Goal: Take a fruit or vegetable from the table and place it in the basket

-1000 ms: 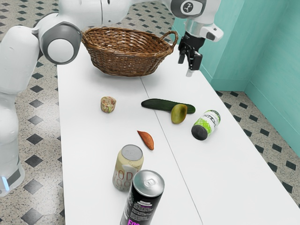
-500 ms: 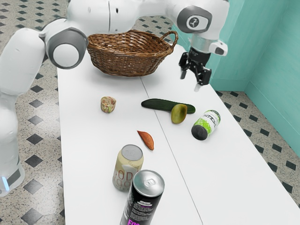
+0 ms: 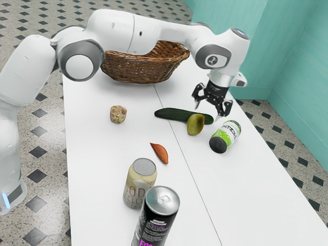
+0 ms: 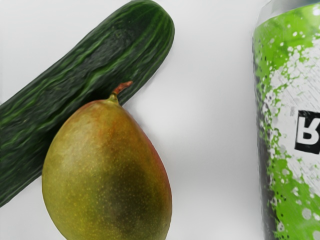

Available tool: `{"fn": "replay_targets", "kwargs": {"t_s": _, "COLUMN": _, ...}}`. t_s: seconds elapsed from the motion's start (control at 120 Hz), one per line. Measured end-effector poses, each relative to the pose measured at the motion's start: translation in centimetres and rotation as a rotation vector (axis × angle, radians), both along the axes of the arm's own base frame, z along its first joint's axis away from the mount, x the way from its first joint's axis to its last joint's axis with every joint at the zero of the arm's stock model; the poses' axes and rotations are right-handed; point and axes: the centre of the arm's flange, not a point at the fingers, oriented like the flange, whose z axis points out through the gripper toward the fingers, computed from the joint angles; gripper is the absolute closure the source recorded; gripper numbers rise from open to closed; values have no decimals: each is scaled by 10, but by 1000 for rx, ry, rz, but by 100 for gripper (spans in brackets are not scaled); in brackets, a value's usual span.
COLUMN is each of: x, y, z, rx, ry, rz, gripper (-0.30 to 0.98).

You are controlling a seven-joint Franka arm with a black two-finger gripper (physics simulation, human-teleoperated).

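Observation:
My gripper (image 3: 209, 108) is open in the exterior view, its two fingers spread wide above the cucumber's end, with nothing held. The dark green cucumber (image 3: 177, 115) lies on the white table (image 3: 97, 169), and the green-brown mango (image 3: 195, 124) rests against its side. From the wrist view, the mango (image 4: 107, 170) lies stem toward the cucumber (image 4: 75, 75), covering part of it. A wicker basket (image 3: 138, 69) stands at the table's far end, partly hidden by the arm. An orange-brown wedge-shaped piece (image 3: 160, 153) and a small mottled round item (image 3: 118, 114) lie apart on the table.
A green and white can (image 3: 226, 136) lies on its side near the gripper, beside the mango; its printed side (image 4: 287, 125) is also close in the wrist view. Toward the exterior view's bottom stand a beige soda can (image 3: 140, 183) and a tall black can (image 3: 156, 218).
My gripper has come down and away from the basket's level, toward the cucumber and mango, and its spread fingers now face the exterior camera more broadly. The objects on the table have not moved.

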Motion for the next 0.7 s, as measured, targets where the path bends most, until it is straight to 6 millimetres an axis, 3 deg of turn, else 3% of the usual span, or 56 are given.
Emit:
{"fn": "replay_targets", "kwargs": {"t_s": 0.083, "x": -1, "y": 8, "z": -12, "rx": 2, "ry": -7, "rz": 49, "gripper": 0}}
{"fn": "replay_targets", "kwargs": {"t_s": 0.267, "x": -7, "y": 22, "z": -12, "rx": 8, "ry": -38, "rz": 134, "gripper": 0}}
{"fn": "replay_targets", "kwargs": {"t_s": 0.525, "x": -7, "y": 25, "z": -46, "rx": -2, "ry": -39, "rz": 196, "gripper": 0}}
{"fn": "replay_targets", "kwargs": {"t_s": 0.7, "x": -3, "y": 27, "z": -53, "rx": -5, "ry": -67, "rz": 224, "gripper": 0}}
